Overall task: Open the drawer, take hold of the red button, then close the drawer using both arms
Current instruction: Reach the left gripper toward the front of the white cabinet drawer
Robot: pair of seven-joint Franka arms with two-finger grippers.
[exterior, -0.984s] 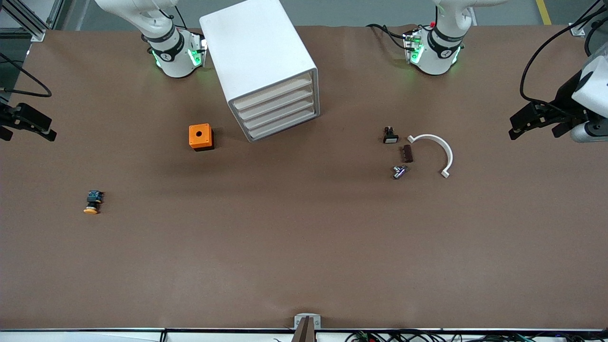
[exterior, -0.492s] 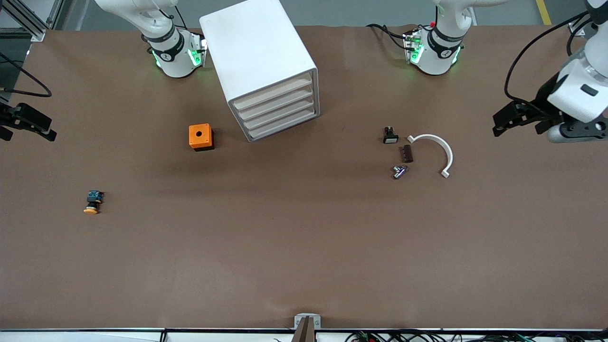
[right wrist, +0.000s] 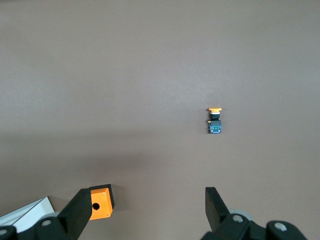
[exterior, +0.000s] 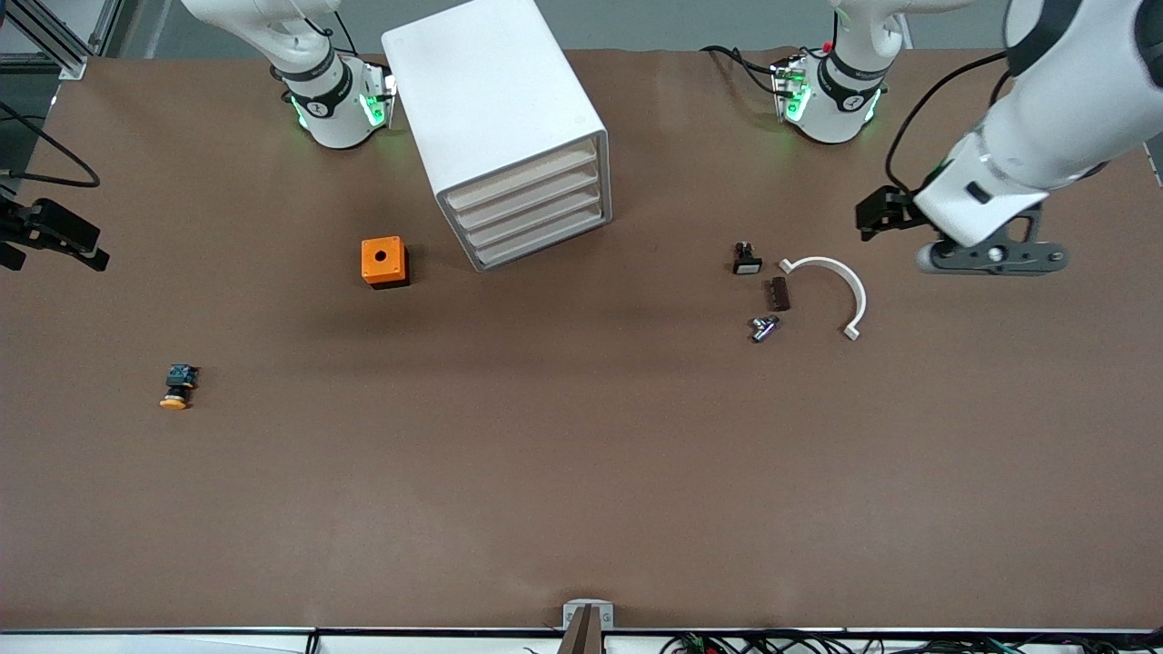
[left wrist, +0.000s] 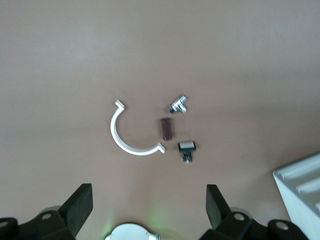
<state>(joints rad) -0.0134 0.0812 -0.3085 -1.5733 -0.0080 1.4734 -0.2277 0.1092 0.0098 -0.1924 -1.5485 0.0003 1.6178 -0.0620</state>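
Observation:
The white cabinet [exterior: 495, 109] stands near the arms' bases, and all its beige drawer fronts [exterior: 531, 207] are shut. Its corner also shows in the left wrist view [left wrist: 302, 185] and the right wrist view [right wrist: 22, 214]. No red-capped button is in view. My left gripper [exterior: 870, 221] is open and empty, up over the table between its own base and a cluster of small parts; its own view shows it [left wrist: 148, 205] with both jaws wide apart. My right gripper [exterior: 50, 245] waits open and empty at the right arm's end of the table, as its own view shows [right wrist: 148, 206].
An orange cube with a hole [exterior: 384, 262] [right wrist: 102, 202] sits beside the cabinet. An orange-yellow-capped button [exterior: 177, 386] [right wrist: 215, 120] lies nearer the front camera. A white arc [exterior: 831, 282] [left wrist: 130, 135], brown piece [exterior: 779, 293], silver fitting [exterior: 764, 328] and black part [exterior: 747, 259] lie together.
My left arm has swung in from the table's end toward the cluster of small parts, with its gripper still open. The right arm has not moved.

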